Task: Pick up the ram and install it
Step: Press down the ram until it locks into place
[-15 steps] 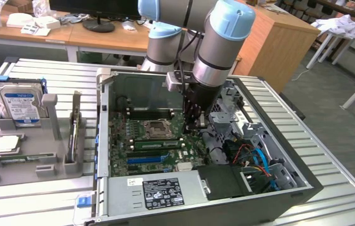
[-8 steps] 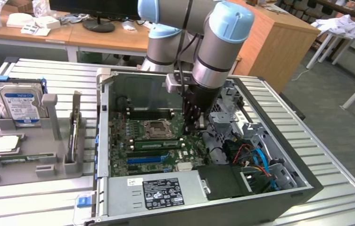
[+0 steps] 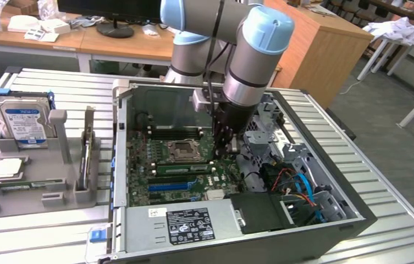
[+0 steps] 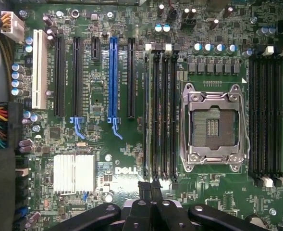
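Directly beneath the wrist: gripper [image 4: 151, 186], jaws drawn fully together with nothing visible between them. The tips sit over one end of the memory slots [image 4: 160, 110]; whether they touch cannot be told. Judged: closed fingers make a narrow, blunt point, better suited to pressing than grasping.

Just beside the gripper: ram [image 3: 182, 168], a green strip standing on edge in the slot bank between the CPU socket [image 3: 185, 149] and the blue expansion slot [image 3: 170, 186]. It appears to be seated in a slot rather than carried. Whether its latches have closed cannot be told.

Around the gripper: computer case [image 3: 338, 220], lying on its side with the panel off. Judged: laid this way so the motherboard [image 4: 98, 96] faces up to the arm.

Near the gripper, toward the case's front edge: power supply [image 3: 189, 224], label upward.

Well apart from the gripper, outside the case on the exterior view's left: grey fixture tray [image 3: 42, 184]. A hard drive [image 3: 20, 124] stands upright in a holder on it. Judged: parts are kept on edge here so fingers can close on them from above.
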